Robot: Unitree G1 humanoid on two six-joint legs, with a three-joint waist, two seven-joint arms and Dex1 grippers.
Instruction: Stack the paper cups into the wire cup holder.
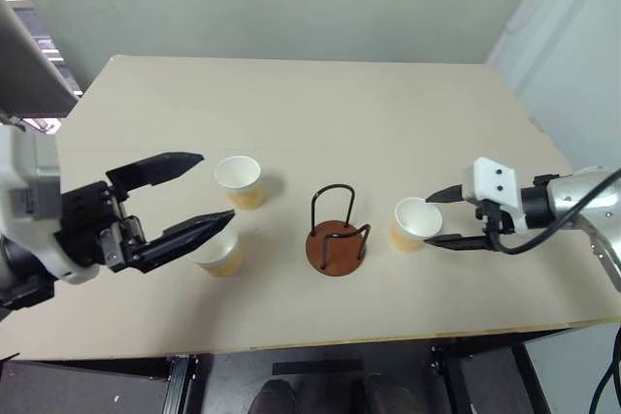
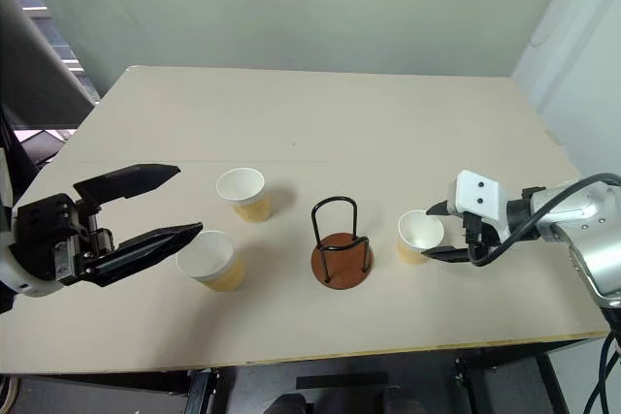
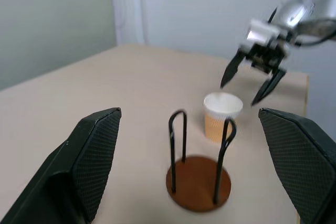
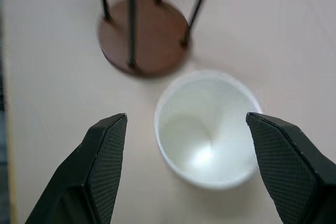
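The wire cup holder (image 1: 337, 232) serves as the reference point: two thin black wire hoops rising from a round reddish-brown disc base, standing upright on the pale table (image 1: 320, 113) and holding no cup.

Nearest to me, left of the holder, one paper cup (image 1: 221, 252) stands upright, tan-orange outside, white inside, with a rolled white rim. My left gripper (image 1: 199, 193) hangs above the table just left of it, its two black fingers spread wide and grasping nothing; the lower finger partly crosses that cup's rim in the head view.

Just right of the holder stands a second cup (image 1: 415, 224), upright, near the disc base but apart from it. My right gripper (image 1: 441, 219) sits at this cup's right side with fingers only part open; in the wrist view a finger lies on either side of the white mouth, the right one overlapping its edge.

Farther from me, left of and behind the holder, the third cup (image 1: 240, 181) stands upright, of the same tapered shape and colours, apart from the other two.
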